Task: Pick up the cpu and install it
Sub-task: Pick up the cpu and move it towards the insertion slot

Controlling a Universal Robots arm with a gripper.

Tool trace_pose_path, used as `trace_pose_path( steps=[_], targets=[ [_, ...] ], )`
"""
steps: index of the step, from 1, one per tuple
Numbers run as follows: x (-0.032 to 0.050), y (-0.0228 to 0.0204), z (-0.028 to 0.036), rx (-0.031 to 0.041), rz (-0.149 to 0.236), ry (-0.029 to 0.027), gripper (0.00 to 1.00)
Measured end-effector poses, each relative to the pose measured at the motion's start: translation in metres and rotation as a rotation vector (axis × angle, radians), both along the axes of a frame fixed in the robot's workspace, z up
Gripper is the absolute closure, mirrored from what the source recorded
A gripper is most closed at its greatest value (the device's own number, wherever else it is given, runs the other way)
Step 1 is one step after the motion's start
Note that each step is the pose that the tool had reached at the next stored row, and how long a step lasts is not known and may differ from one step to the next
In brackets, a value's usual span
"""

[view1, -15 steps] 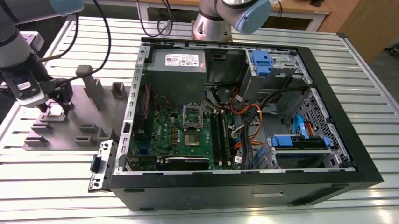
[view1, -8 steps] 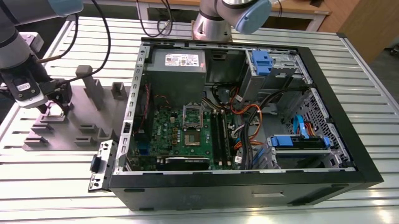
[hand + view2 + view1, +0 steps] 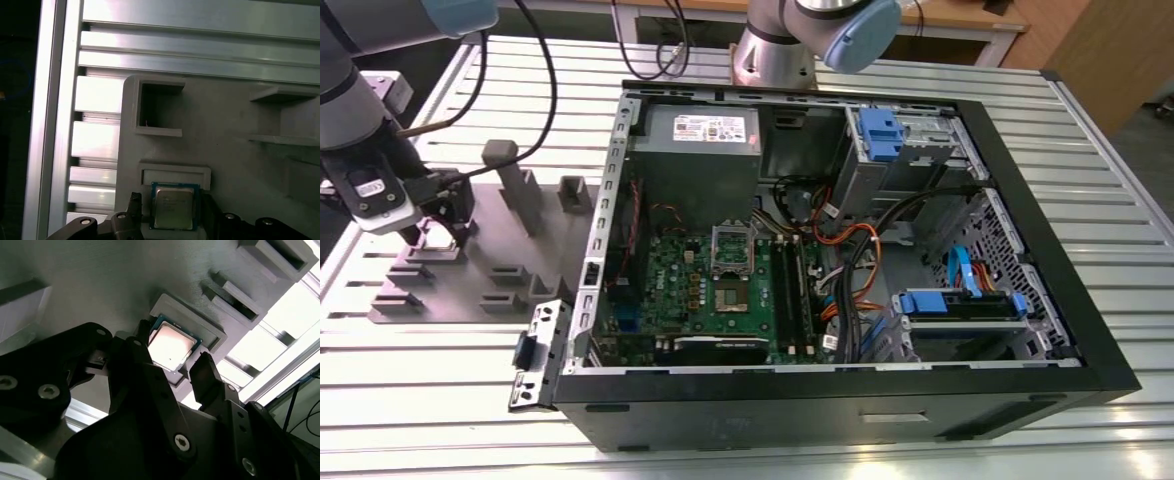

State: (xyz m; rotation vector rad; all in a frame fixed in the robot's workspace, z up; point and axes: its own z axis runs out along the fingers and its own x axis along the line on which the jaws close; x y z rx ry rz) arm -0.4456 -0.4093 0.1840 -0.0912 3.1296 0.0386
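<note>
Tool [image 3: 171,356]: spread open, gripping nothing, its 2 fingers [image 3: 206,374] straddling the chip.
Cpu [image 3: 173,344]: flat in its recess on the grey plate [image 3: 467,290], left-middle of the exterior view.
Relation: cpu directly between the fingers, 1 beside each opposite edge.

A slatted aluminium table [image 3: 427,400] stands before wooden furniture [image 3: 1107,60].

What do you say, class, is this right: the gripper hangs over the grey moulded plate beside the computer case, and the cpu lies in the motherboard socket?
Not quite. The gripper does hang over the grey moulded plate beside the computer case, but the cpu lies in a recess of that plate, as both wrist views show.
</note>
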Motion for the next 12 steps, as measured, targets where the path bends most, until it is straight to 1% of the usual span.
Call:
trace_pose_path(
  steps=[6,8,9,12],
  targets=[
    [0.0015,0.0,-0.0009,-0.0012,0.004,0.0001,0.41],
    [0.0017,-0.0001,-0.001,-0.0014,0.004,0.0001,0.43],
    [0.0018,-0.0001,-0.001,-0.0016,0.004,0.0,0.5],
    [0.0019,-0.0001,-0.0011,-0.0026,0.004,0.0001,0.5]
  ],
)
